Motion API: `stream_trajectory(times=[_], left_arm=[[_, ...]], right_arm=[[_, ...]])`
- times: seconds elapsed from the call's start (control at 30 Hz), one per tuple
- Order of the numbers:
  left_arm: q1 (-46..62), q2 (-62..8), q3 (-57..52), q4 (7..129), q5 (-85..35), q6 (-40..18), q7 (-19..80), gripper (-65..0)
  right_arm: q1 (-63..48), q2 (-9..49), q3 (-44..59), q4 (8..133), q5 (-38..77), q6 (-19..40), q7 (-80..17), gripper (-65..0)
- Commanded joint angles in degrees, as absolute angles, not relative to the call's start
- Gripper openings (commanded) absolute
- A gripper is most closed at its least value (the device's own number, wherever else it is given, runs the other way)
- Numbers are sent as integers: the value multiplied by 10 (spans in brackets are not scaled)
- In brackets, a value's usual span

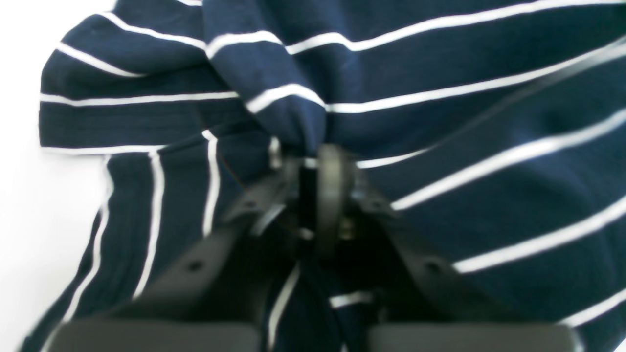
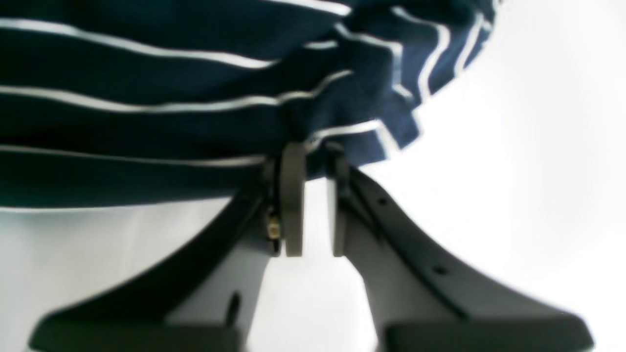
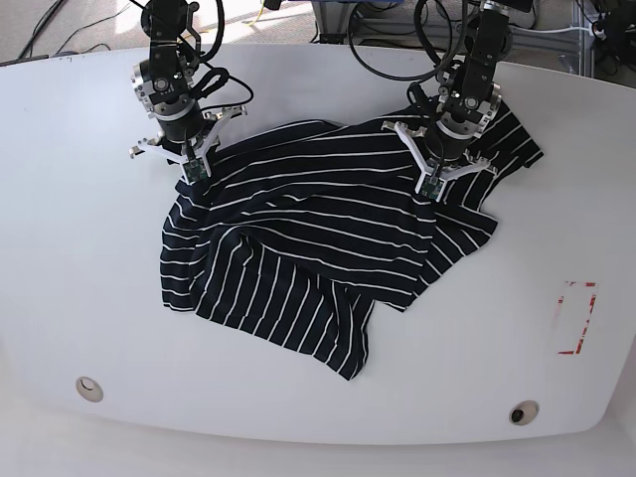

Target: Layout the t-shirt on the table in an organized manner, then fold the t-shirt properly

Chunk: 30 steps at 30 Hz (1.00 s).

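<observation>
Navy striped t-shirt (image 3: 318,248) rumpled mid-table (image 3: 79,298), pinched by left gripper (image 1: 313,156), right gripper (image 2: 313,146) still part open at cloth edge, thin hold likely slipping if pulled apart.

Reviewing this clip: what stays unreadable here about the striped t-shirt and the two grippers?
- Left gripper: left wrist view is blurred and the dark navy white-striped cloth t-shirt bunches over its tips, hiding how much cloth is pinched.
- Right gripper: right wrist view is soft; tips sit at the hem, grip unclear.
- Base view: collar and sleeves are lost in folds.
- Smooth white table: sides cut off.
</observation>
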State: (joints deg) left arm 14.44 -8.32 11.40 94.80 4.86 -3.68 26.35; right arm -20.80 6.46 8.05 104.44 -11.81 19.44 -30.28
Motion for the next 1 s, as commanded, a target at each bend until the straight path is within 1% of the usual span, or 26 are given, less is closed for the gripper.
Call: stream_trajectory(times=[0.0, 0.03, 0.1, 0.23, 0.3, 0.43, 0.63, 0.7, 0.97], left_arm=[[144, -90, 110, 971, 52, -30, 265, -638], [146, -92, 109, 978, 55, -27, 262, -628], [147, -93, 110, 991, 55, -26, 261, -577], [148, -96, 111, 1019, 58, -25, 255, -456], [149, -104, 115, 1043, 59, -22, 254, -417], [150, -117, 119, 1068, 62, -21, 249, -362], [149, -148, 126, 1091, 64, -21, 246, -331], [152, -153, 124, 1095, 71, -21, 235, -309], [160, -144, 89, 1098, 64, -27, 228, -296]], right_arm=[[-215, 72, 82, 1074, -113, 187, -302, -531], [-219, 72, 82, 1078, -110, 187, -307, -525], [-225, 72, 83, 1089, -111, 186, -311, -519], [-233, 72, 90, 1101, -115, 185, -318, -513], [-238, 69, 97, 1102, -118, 175, -313, -498], [-245, 65, 111, 1112, -116, 173, -316, -506], [-265, 55, 132, 1146, -112, 171, -317, -537], [-265, 54, 150, 1157, -114, 171, -314, -548], [-270, 37, 198, 1171, -113, 168, -315, -595]])
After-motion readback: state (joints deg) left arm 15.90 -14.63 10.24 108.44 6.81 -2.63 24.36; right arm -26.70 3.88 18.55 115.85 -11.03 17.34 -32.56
